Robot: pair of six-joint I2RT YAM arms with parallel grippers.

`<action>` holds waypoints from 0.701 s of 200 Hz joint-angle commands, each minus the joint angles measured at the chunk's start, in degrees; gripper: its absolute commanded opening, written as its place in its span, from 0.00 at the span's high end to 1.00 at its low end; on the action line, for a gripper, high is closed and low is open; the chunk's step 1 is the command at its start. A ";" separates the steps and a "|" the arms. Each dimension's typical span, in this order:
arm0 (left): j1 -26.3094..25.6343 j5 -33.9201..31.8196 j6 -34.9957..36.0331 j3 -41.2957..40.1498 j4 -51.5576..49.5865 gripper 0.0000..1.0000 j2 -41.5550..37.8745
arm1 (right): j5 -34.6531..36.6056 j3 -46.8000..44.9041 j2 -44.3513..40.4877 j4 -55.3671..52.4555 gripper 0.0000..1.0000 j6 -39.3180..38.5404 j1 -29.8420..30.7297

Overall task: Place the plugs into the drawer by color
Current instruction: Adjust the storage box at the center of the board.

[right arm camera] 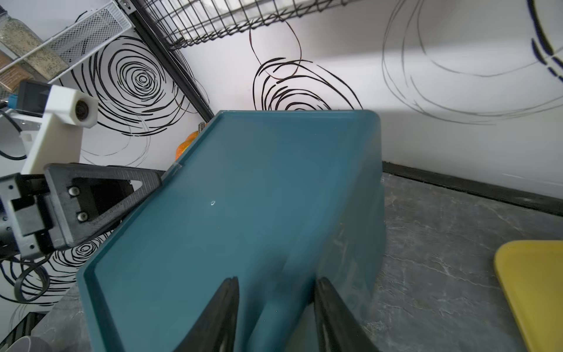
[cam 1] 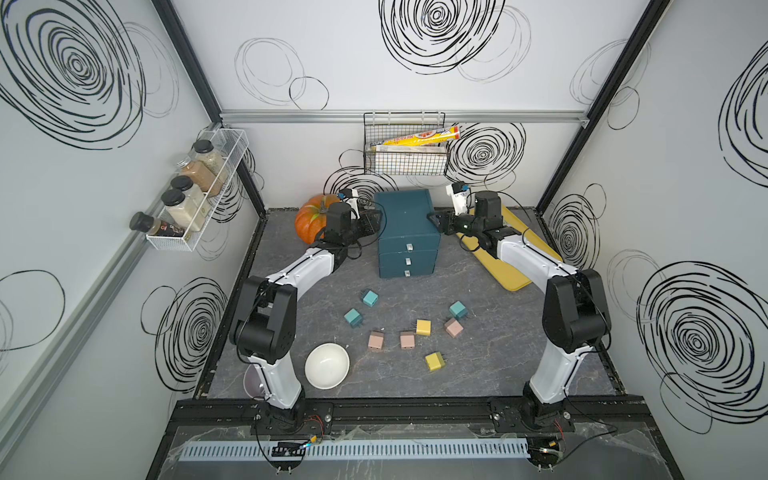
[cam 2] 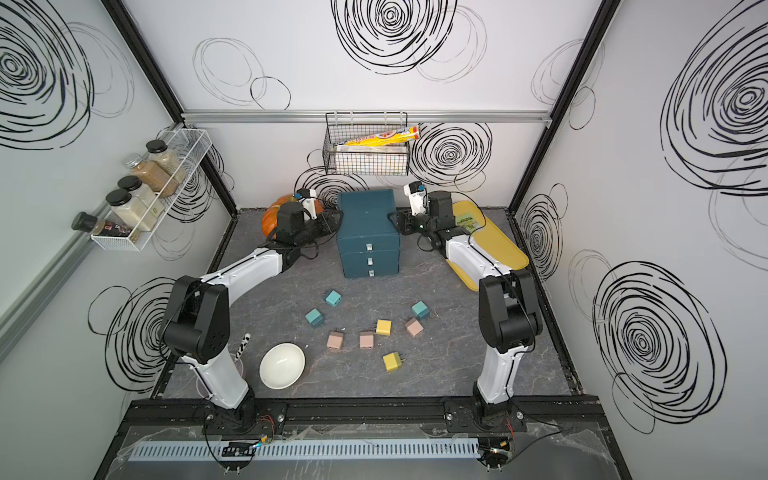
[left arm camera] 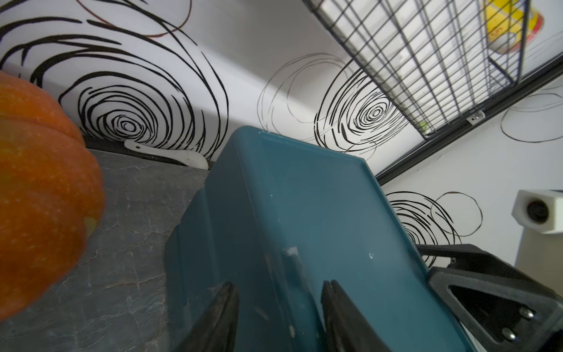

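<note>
While the arms cover part of the pumpkin (cam 1: pixel 305 226) and tray (cam 1: pixel 515 282), drawer (cam 1: pixel 408 232) sits upper centre, all fronts shut; eight plugs (cam 1: pixel 423 327) lie loose below it on worktop (cam 1: pixel 478 365). Left pincer (left arm camera: pixel 277 304) and right pincer (right arm camera: pixel 275 301): jaws half apart at drawer's top side edges; grip cannot be told.

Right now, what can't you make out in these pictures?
Inside the chest of drawers: all three fronts shut, both top views.
Whether left fingers or right fingers pinch it: wrist views crop them; the right one is blurred.
Pumpkin: partly behind the left arm, top views.
Yellow box: print too small.
</note>
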 commanded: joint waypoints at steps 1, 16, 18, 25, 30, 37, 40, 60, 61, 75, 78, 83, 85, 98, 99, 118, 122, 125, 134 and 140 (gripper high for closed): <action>-0.60 2.96 -0.49 -2.24 0.33 0.57 0.87 | -0.99 0.31 0.46 -5.69 0.58 -1.79 2.58; -0.77 3.56 -1.00 -3.79 1.12 0.60 0.01 | -0.72 0.07 0.39 -7.37 0.59 -1.75 3.01; -0.77 3.71 -1.07 -3.93 1.18 0.60 -0.01 | -0.69 -0.06 0.31 -7.57 0.59 -1.71 2.99; -0.86 4.28 -1.18 -4.31 1.18 0.61 -0.31 | -0.71 -0.73 -0.02 -7.89 0.61 -1.42 3.07; -0.97 4.34 -1.26 -4.64 1.10 0.61 -0.49 | -0.73 -1.34 -0.42 -8.01 0.61 -1.27 3.05; -1.32 4.22 -1.33 -5.31 1.19 0.62 -0.92 | -1.00 -2.38 -1.19 -7.98 0.63 -1.26 3.18; -1.42 4.25 -1.28 -5.55 1.18 0.64 -1.11 | -0.93 -2.98 -1.51 -7.89 0.63 -1.26 3.28; -3.14 3.50 -1.11 -6.76 0.83 0.68 -2.61 | -0.82 -7.59 -4.64 -5.82 0.62 -0.47 3.66; -3.23 3.46 -1.10 -6.82 0.77 0.68 -2.72 | -0.87 -7.86 -4.86 -5.64 0.62 -0.42 3.66; -4.82 2.64 -1.02 -7.23 0.16 0.68 -3.85 | -1.45 -11.27 -6.89 -3.19 0.62 0.56 3.75; -5.11 2.52 -1.00 -7.37 -0.09 0.68 -4.14 | -1.68 -11.75 -7.30 -2.96 0.62 0.72 3.79; -5.68 2.32 -1.08 -7.47 -0.42 0.68 -4.58 | -2.02 -12.52 -8.00 -2.56 0.62 0.78 3.77; -5.87 2.18 -1.09 -7.49 -0.50 0.68 -4.74 | -2.12 -12.83 -8.33 -2.32 0.62 0.83 3.76; -6.59 1.31 -1.70 -7.58 -1.83 0.67 -5.33 | -1.47 -14.53 -10.32 -1.12 0.60 1.65 3.84; -6.63 1.22 -1.79 -7.58 -1.88 0.67 -5.35 | -1.41 -14.58 -10.51 -1.01 0.60 1.74 3.84; -6.57 -0.36 -3.45 -7.94 -3.61 0.66 -5.85 | 1.12 -14.87 -11.79 -1.62 0.56 1.78 3.86; -6.66 -0.92 -3.55 -8.06 -3.89 0.66 -6.09 | 1.44 -14.78 -11.76 -2.20 0.56 1.34 3.84; -6.66 -1.20 -3.60 -8.25 -3.91 0.65 -6.34 | 1.57 -14.73 -11.80 -2.50 0.56 1.18 3.84; -6.65 -1.85 -3.87 -9.01 -3.52 0.61 -7.05 | 2.16 -14.81 -11.73 -3.30 0.57 0.95 3.84; -6.66 -2.18 -3.99 -9.17 -3.39 0.55 -7.45 | 2.22 -14.93 -11.77 -3.38 0.58 1.09 3.84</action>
